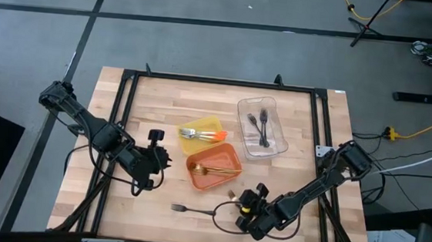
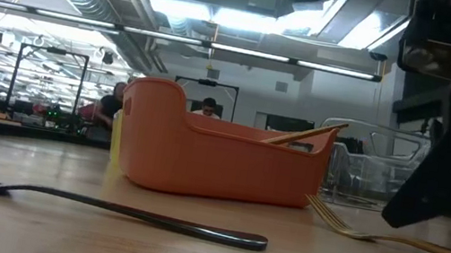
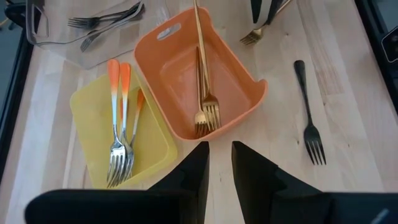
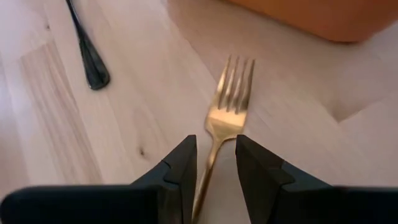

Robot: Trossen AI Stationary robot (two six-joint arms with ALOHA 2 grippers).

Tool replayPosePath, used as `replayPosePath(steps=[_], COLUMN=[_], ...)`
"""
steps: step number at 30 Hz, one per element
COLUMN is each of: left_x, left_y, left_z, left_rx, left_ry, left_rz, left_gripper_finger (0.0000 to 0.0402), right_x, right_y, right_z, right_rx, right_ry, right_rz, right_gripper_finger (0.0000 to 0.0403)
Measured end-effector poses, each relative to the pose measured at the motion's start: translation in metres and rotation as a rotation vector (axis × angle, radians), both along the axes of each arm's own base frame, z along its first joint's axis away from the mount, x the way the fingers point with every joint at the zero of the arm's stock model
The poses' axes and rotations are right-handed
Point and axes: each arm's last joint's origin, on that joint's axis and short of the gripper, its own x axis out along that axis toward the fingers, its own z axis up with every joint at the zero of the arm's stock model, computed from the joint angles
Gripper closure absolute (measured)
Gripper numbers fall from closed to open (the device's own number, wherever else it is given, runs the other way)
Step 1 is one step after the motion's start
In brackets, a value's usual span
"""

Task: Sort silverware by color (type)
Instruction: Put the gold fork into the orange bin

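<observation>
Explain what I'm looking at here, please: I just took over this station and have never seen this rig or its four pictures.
Two dark robot arms work at a wooden table. One picture looks straight down, one looks level across the tabletop, and one comes from each arm's wrist.

Three trays sit mid-table: a yellow tray with the orange-handled forks, an orange tray with gold forks, and a clear tray with black forks.

Still loose on the wood are one black fork and one gold fork.

The right gripper sits low at the front of the table, its fingers on either side of the gold fork's handle; whether they pinch it I cannot tell. The left gripper hangs over the table beside the trays, open and holding nothing.
</observation>
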Motion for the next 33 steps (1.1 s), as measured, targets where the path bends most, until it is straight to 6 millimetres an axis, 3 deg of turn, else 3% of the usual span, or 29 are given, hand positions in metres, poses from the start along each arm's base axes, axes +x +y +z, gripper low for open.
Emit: replayPosePath(steps=[33], left_x=[0.0002], left_y=[-0.0001], left_z=[0.0001], left_rx=[-0.002], left_ry=[-0.002], left_rz=[0.000], left_gripper_finger=[0.0338], right_x=[-0.0023], right_y=[-0.0008], right_z=[-0.0032], right_rx=[-0.007], right_ry=[0.043], right_rz=[0.012], right_gripper_finger=[0.0299])
